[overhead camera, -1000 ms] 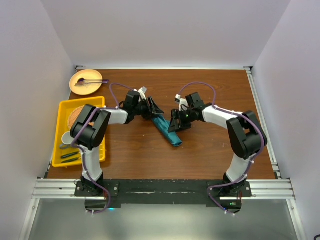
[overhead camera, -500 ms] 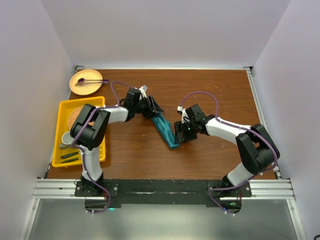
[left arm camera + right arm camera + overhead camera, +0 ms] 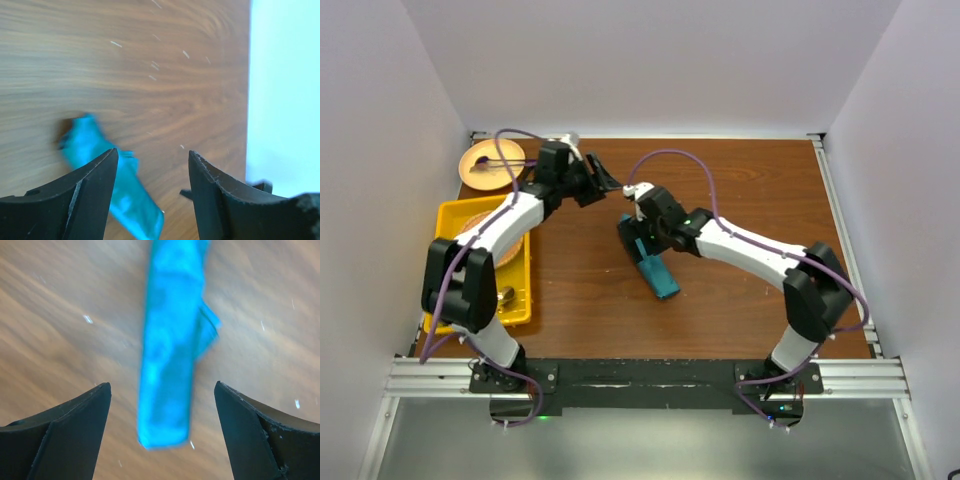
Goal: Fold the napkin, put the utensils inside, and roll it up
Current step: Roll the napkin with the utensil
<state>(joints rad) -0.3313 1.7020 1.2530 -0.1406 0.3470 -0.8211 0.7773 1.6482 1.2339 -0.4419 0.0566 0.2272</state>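
Both jaws gape; right seemingly hovers over rolled napkin [image 3: 659, 277].

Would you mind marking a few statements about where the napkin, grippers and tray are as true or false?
1. The napkin lies on the table as a narrow rolled bundle. True.
2. The right gripper is clamped on the napkin. False: its fingers stand wide open over the roll, with bare wood showing on either side of it.
3. The left gripper holds one end of the napkin. False: it is open and empty, off toward the far left near the plate.
4. A yellow tray sits at the left side of the table. True.
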